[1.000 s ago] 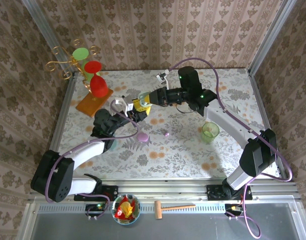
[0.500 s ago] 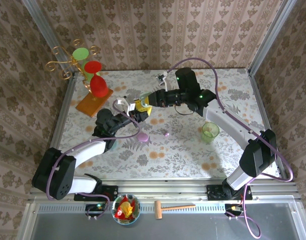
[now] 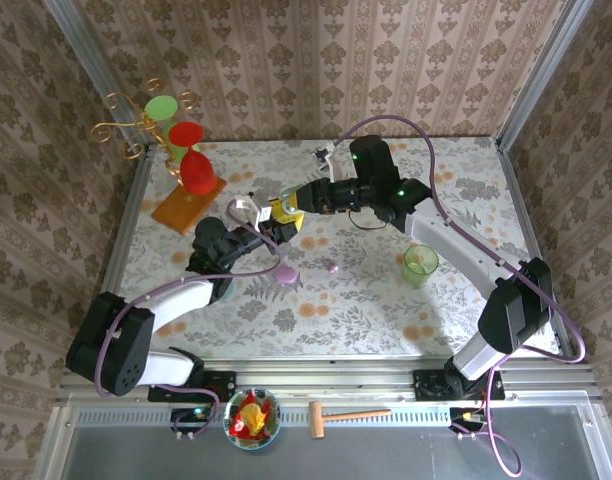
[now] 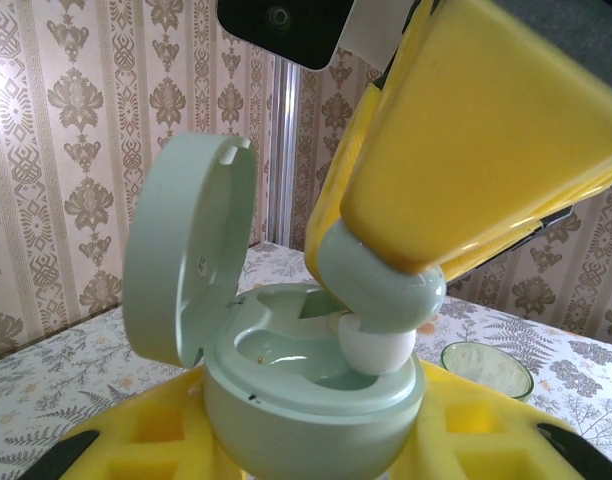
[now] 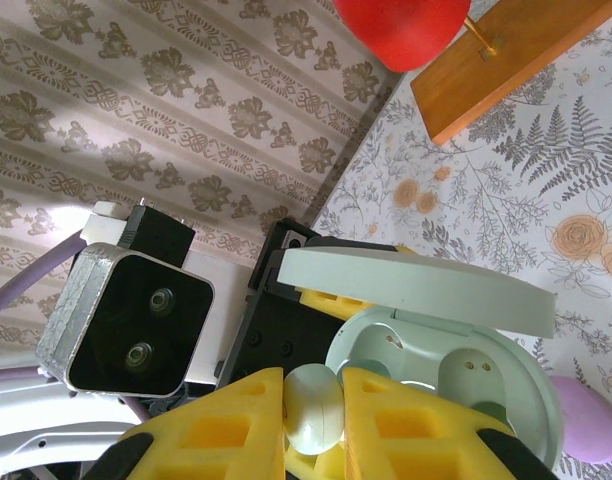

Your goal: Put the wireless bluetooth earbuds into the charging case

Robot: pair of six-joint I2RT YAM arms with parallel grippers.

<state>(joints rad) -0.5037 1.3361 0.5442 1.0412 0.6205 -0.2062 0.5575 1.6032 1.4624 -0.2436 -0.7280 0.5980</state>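
Earbud steeply tilted, tip down into case.

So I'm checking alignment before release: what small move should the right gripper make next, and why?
Probably ease the right gripper down a touch: its earbud hangs tilted over the open charging case, white tip at a socket, apparently not yet seated.

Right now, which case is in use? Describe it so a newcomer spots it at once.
Over the floral table, left of centre, the left pincer holds it up. It's the round mint case, lid up, an earbud at its mouth, unlike the lilac case lying on the table nearby.
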